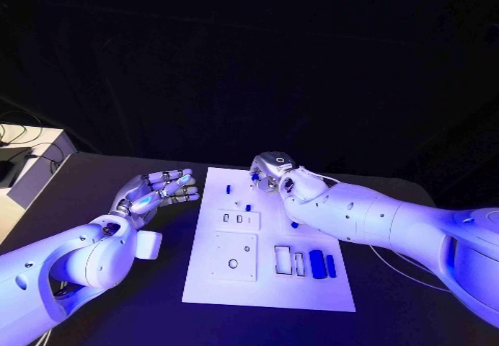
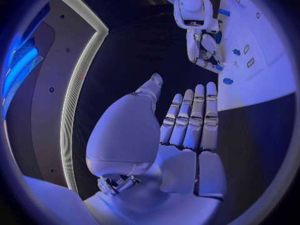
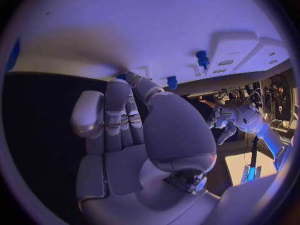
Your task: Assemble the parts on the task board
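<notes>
Head view: black table (image 1: 104,180) | left hand (image 1: 161,189) empty, spread | right hand (image 1: 272,171) grip unclear

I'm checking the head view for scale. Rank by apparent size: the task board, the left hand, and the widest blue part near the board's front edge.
1. Task board
2. Left hand
3. Blue part

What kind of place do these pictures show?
Probably a robotics lab or demo stage: a black table against a dark backdrop, a white task board with small blue parts, and equipment with cables at the table's far left.
</notes>
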Robot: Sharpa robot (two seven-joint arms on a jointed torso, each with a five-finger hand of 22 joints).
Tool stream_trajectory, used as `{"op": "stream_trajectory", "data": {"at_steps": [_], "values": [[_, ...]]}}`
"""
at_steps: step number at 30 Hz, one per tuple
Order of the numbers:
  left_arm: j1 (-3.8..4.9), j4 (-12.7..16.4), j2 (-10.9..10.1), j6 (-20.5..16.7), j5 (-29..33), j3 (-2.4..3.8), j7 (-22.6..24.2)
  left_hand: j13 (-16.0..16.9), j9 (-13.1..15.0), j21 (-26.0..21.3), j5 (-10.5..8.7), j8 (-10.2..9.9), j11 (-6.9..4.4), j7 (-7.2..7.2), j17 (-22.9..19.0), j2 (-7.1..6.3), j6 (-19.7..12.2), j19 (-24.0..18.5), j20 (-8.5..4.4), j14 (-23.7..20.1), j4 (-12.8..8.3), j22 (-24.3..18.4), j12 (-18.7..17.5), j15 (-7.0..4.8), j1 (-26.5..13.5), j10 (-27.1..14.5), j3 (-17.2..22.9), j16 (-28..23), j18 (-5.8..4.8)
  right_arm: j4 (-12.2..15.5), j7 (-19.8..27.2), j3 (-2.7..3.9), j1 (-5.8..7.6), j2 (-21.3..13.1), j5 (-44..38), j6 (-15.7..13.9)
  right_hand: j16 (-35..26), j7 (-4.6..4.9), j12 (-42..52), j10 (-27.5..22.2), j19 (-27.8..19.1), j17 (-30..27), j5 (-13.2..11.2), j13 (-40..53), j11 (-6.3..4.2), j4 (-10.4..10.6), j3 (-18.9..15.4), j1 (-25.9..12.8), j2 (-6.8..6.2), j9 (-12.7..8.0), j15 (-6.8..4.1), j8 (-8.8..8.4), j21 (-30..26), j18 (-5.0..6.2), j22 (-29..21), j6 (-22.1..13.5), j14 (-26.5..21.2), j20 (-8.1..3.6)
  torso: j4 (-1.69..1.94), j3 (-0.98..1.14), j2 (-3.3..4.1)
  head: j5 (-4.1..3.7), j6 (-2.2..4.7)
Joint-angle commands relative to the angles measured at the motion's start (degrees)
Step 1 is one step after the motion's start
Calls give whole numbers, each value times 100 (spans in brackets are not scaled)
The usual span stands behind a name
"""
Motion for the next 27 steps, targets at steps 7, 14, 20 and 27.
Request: {"op": "stream_trajectory", "data": {"at_steps": [7,14,20,27], "values": [[2,2,6,109,-35,11,20,9,3,16,6,7,1,-5,-8,46,-42,-19,2,-55,-38,-9,15,-1,-2,-52,-8,-27,-66,-14,156,-12,-12,13,76,-188,-135,16,30,-1245,330,-46,-174,-6,196,221,-709,186,-385,-21,196,19,-625,270,-303,-597,6,177,4,-4,16,2,17],[2,-10,-19,101,-35,12,22,9,1,13,6,6,4,-3,-8,39,-67,-22,4,-57,-32,-11,14,1,4,-62,-7,-31,-65,267,193,-8,-8,-208,158,-461,-147,-52,3,-1779,344,-63,-146,-32,272,1062,-1131,763,-658,-22,253,10,-765,378,-415,-755,-14,264,-9,8,25,12,42],[2,-46,-45,92,-35,13,29,9,1,13,6,6,4,-3,-8,39,-67,-22,4,-57,-32,-11,14,1,4,-62,-7,-31,-65,762,208,52,39,-622,373,-556,-181,-41,7,-1728,340,-72,-119,-29,267,1301,-1208,898,-739,-21,249,12,-742,381,-444,-759,2,263,-57,35,20,17,92],[0,-65,-69,102,-32,13,35,9,2,11,5,7,3,-9,-7,41,-70,-22,5,-58,-31,-11,15,2,9,-64,-3,-34,-63,1398,252,111,159,-1355,1218,-338,-104,156,202,289,373,-20,128,57,-123,968,-1023,746,-446,-20,20,23,-248,188,-208,-608,54,87,-147,83,8,30,156]]}}
